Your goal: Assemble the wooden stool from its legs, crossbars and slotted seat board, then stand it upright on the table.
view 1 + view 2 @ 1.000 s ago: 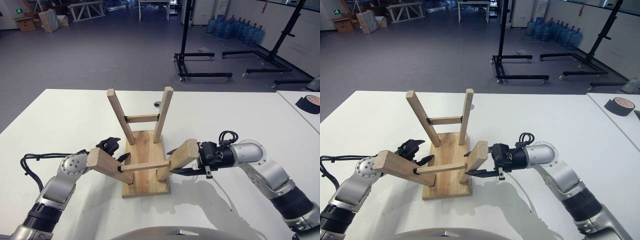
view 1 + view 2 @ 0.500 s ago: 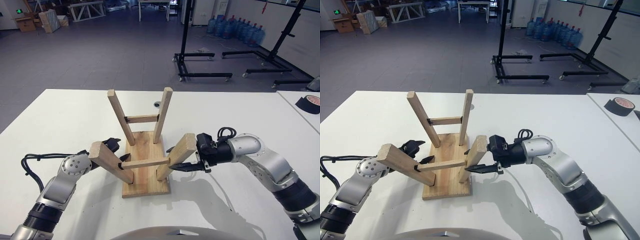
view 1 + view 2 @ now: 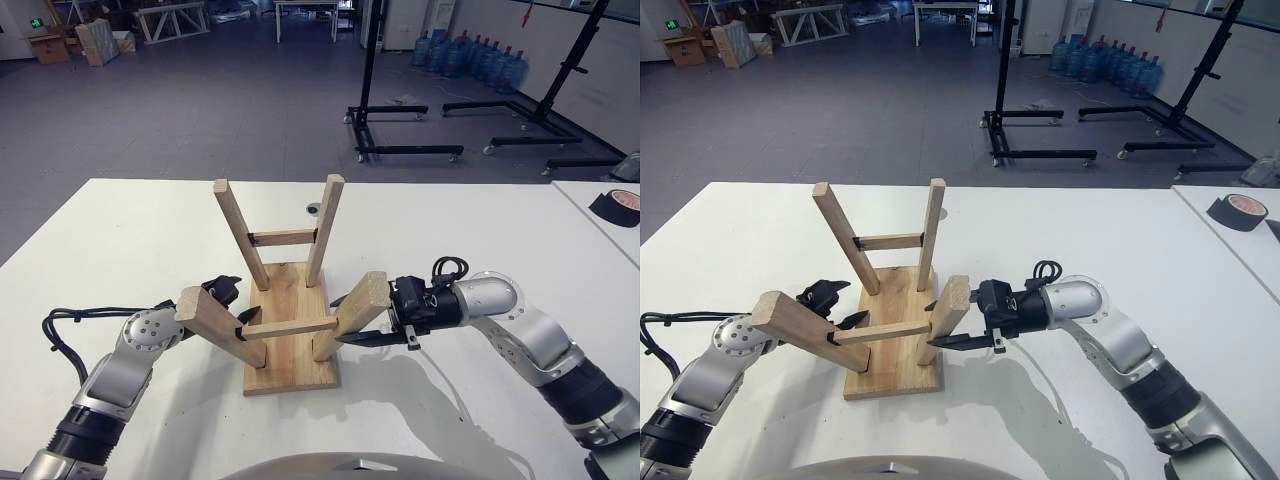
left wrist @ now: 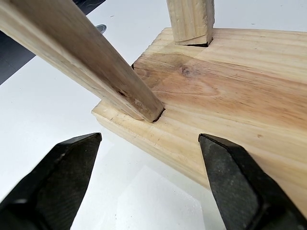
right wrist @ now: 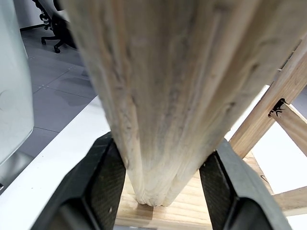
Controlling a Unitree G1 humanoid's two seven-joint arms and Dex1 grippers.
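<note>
Right gripper (image 3: 348, 322) is clamping the near-right pale wooden leg (image 3: 367, 290) of the upside-down stool, legs pointing up off its slotted seat board (image 3: 295, 375) on the white table (image 3: 130, 230). Left gripper (image 3: 232, 300) is sitting spread apart beside the near-left leg (image 3: 215, 320), gripping nothing.

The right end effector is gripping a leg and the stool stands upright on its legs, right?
No. The stool is upside down: its seat board lies flat on the table, legs pointing up, as the left eye view shows. The right end effector does grip a leg.
</note>
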